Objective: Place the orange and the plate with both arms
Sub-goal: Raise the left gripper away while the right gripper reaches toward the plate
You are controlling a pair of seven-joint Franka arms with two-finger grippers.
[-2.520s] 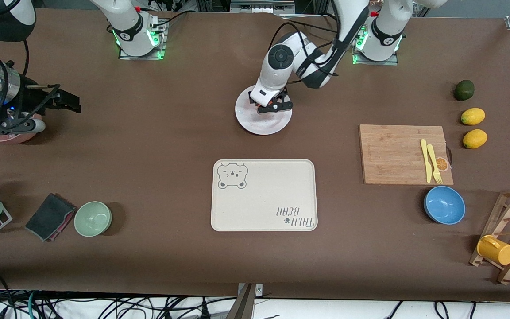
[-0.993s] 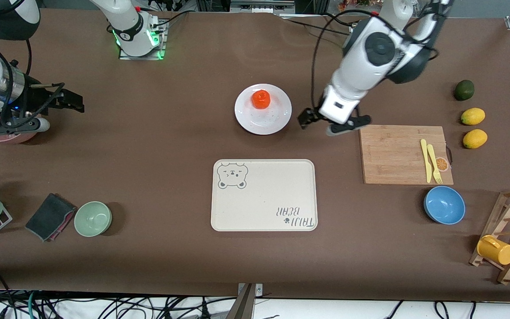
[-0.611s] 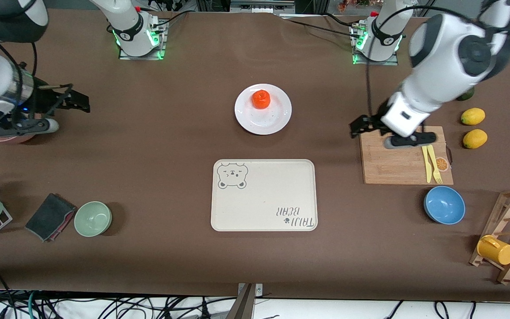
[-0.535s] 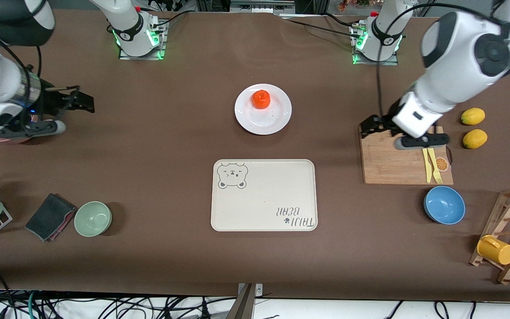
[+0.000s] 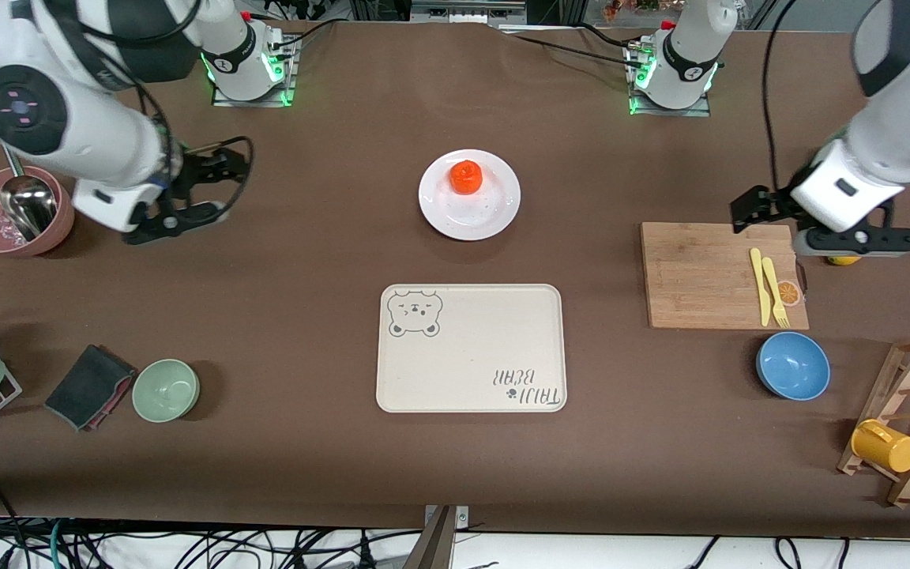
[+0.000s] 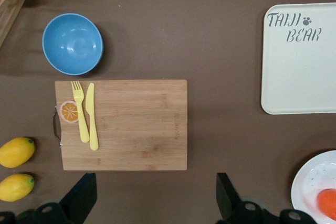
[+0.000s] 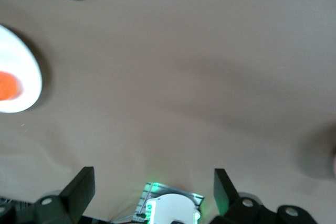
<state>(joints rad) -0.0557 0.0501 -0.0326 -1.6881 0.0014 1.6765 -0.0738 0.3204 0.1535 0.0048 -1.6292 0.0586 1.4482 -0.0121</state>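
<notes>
The orange [image 5: 466, 175] sits on the white plate [image 5: 502, 213], off-centre toward the robots' bases, near the table's middle. My left gripper [image 5: 818, 225] is open and empty, in the air over the corner of the cutting board [image 5: 700, 276] beside the lemons. My right gripper [image 5: 202, 191] is open and empty over bare table between the pink bowl [image 5: 13, 209] and the plate. The left wrist view shows its gripper [image 6: 155, 203], the plate [image 6: 310, 182] and the orange [image 6: 328, 203]. The right wrist view shows its gripper [image 7: 152, 192], the plate [image 7: 26, 72] and the orange [image 7: 8, 86].
A cream bear tray [image 5: 471, 348] lies nearer the front camera than the plate. The cutting board holds a yellow knife and fork [image 5: 767, 286]. A blue bowl [image 5: 793, 365], a wooden rack with a yellow mug [image 5: 885, 446], a green bowl [image 5: 165, 390] and a dark cloth [image 5: 90, 386] stand around.
My left gripper let go of the orange on the plate and swung away toward the left arm's end of the table. My right gripper moved from over the pink bowl toward the plate.
</notes>
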